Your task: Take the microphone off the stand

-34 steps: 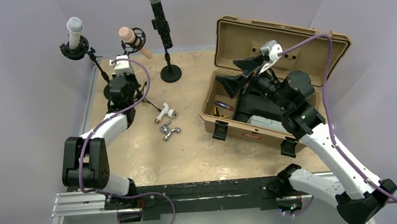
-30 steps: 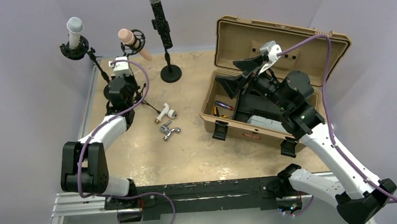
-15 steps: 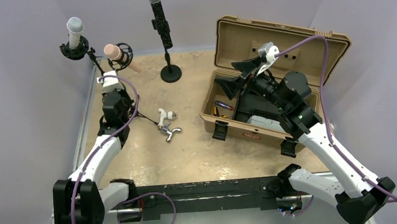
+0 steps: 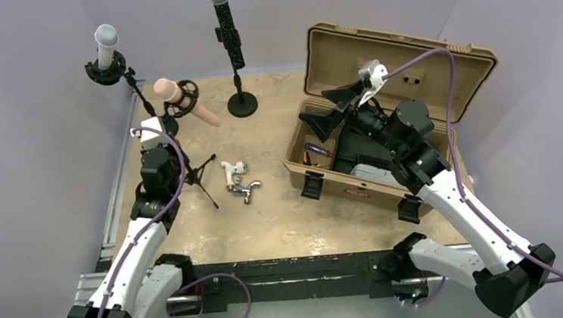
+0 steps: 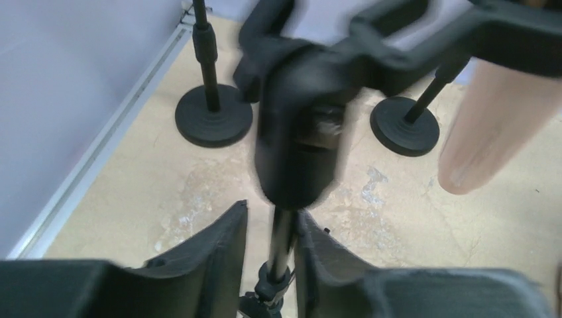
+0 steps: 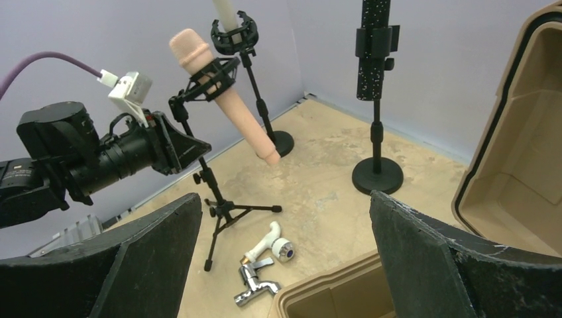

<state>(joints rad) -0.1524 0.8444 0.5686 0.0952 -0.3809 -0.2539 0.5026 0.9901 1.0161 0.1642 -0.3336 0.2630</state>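
A pink microphone [image 4: 183,102] sits tilted in the black shock mount of a small tripod stand [image 4: 197,169]. It also shows in the right wrist view [image 6: 225,93] and the left wrist view [image 5: 500,119]. My left gripper [image 4: 173,142] is partly open around the stand's thin pole [image 5: 281,238], just below the mount [image 5: 298,132]. In the left wrist view the left gripper [image 5: 272,215] has its fingers on either side of the pole. My right gripper [image 4: 331,108] is open wide and empty above the case, far from the microphone. It also shows in the right wrist view [image 6: 283,197].
A white microphone [image 4: 106,44] and a black speckled microphone [image 4: 226,26] stand on round-base stands at the back. A chrome tap [image 4: 244,188] and a white pipe fitting [image 4: 231,169] lie mid-table. An open tan case [image 4: 391,51] with tools sits right.
My left arm has drawn back and pulled the tripod stand with the pink microphone toward the near side. The tap and fitting shifted slightly. The right arm barely moved.
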